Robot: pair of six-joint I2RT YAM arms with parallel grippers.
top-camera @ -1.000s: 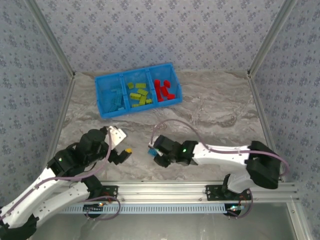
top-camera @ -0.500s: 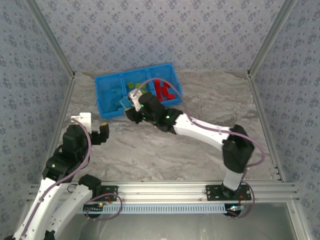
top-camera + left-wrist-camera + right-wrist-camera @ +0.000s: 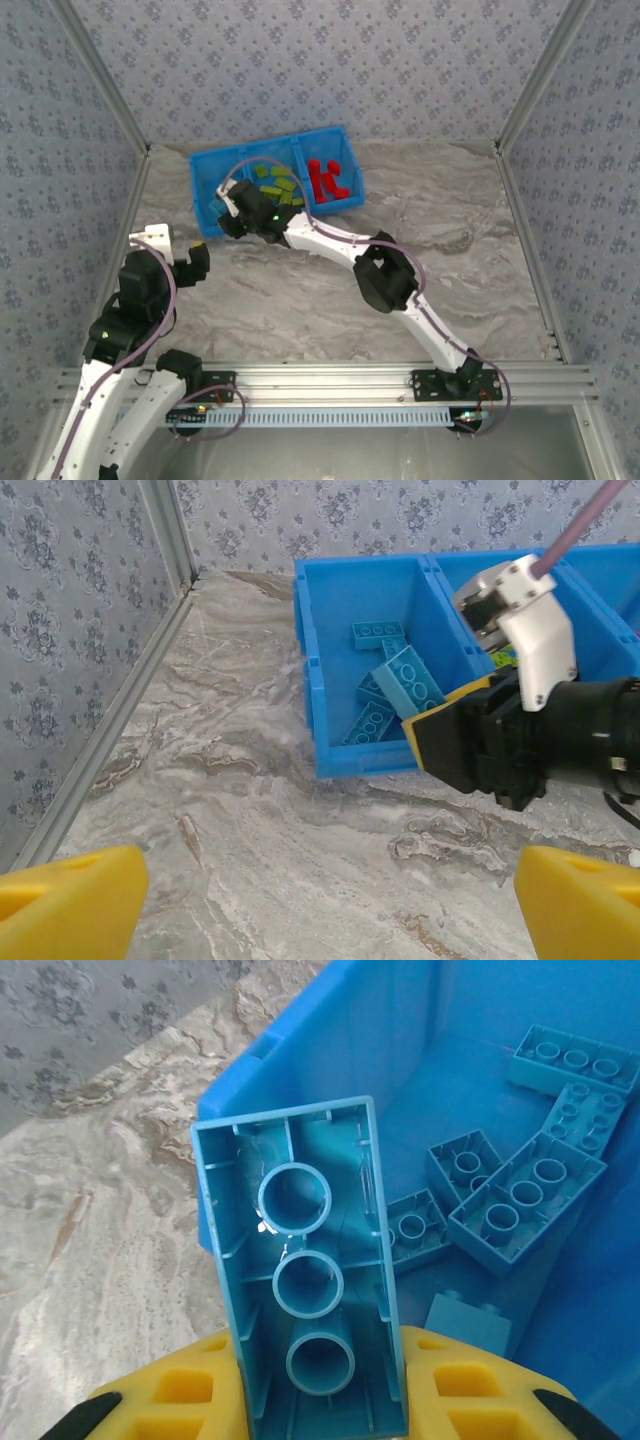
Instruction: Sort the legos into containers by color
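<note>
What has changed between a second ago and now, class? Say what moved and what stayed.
The right pincer, shut on a light blue lego, swung from the near table out to the left compartment of the tray. The left pincer, open, pulled back to the left. The tray and its sorted legos stayed put.

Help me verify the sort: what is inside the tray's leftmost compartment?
Light blue bricks lie there. The right tool, gripping another light blue brick, hides part of the floor.

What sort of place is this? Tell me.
Probably a lab robot cell: two arms bolted to an aluminium rail, a marble-look table walled by patterned panels, a blue tray of sorted legos.
</note>
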